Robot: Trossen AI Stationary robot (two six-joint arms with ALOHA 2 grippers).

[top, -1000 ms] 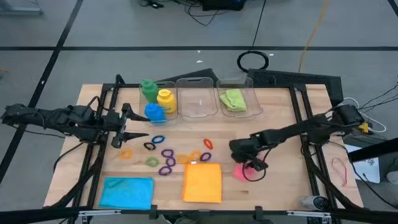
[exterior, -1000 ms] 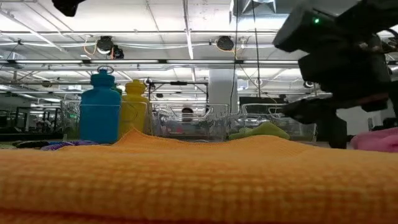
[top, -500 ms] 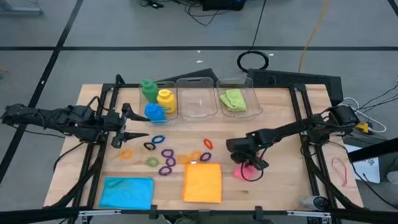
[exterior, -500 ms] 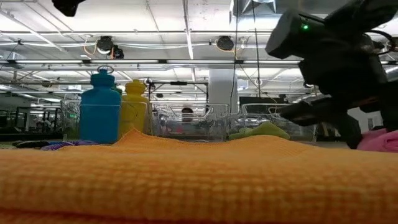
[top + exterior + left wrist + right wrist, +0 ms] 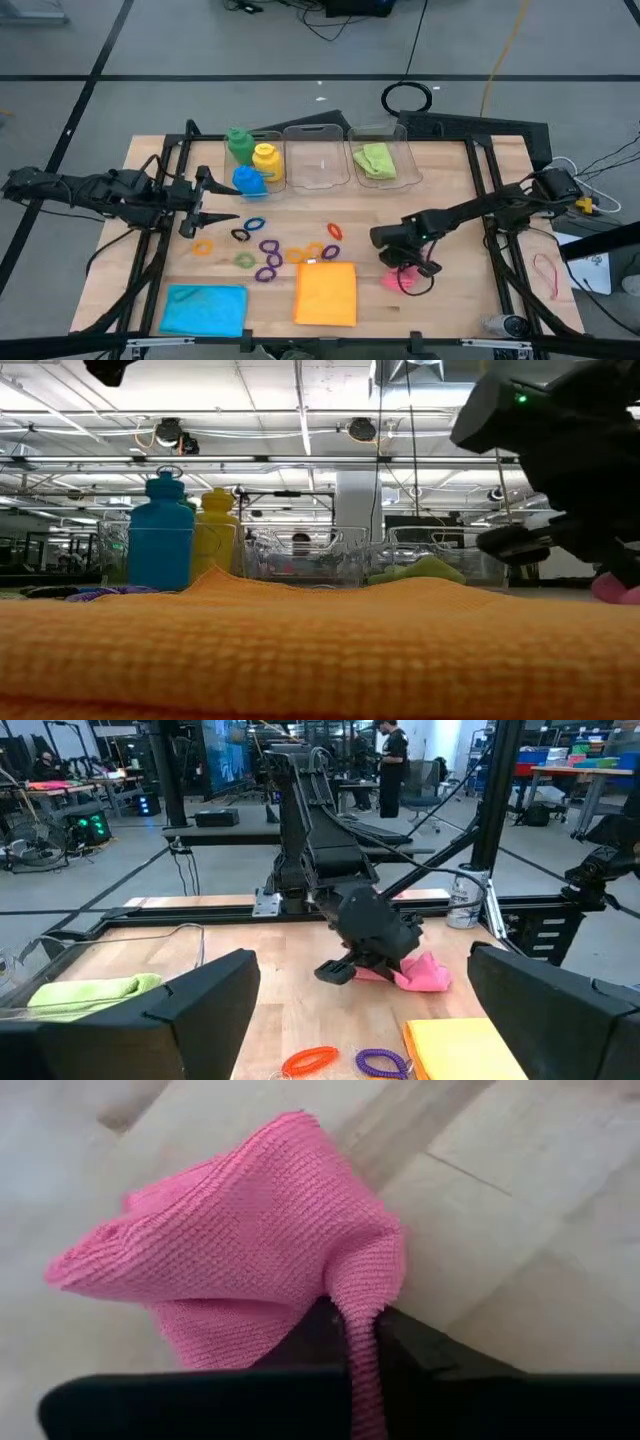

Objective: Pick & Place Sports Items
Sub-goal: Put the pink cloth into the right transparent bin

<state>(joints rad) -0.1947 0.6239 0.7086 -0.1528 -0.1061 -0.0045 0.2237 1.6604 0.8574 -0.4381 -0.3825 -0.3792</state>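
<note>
While your right gripper (image 5: 350, 1335) pinches a fold of the knitted pink cloth (image 5: 250, 1250) on the wooden counter (image 5: 450, 300), your left gripper (image 5: 205, 205) waits spread beside the bottles.

pink waffle-knit cloth (image 5: 250, 1250); orange cloth (image 5: 326, 293) with the same ribbed weave; blue cloth (image 5: 204, 308); lime green cloth (image 5: 375, 160) in a clear bin (image 5: 400, 175); green bottle (image 5: 238, 143), yellow bottle (image 5: 265, 160), blue bottle (image 5: 249, 181); purple, orange and green rings (image 5: 268, 249) on pale wood table (image 5: 450, 300)
</note>
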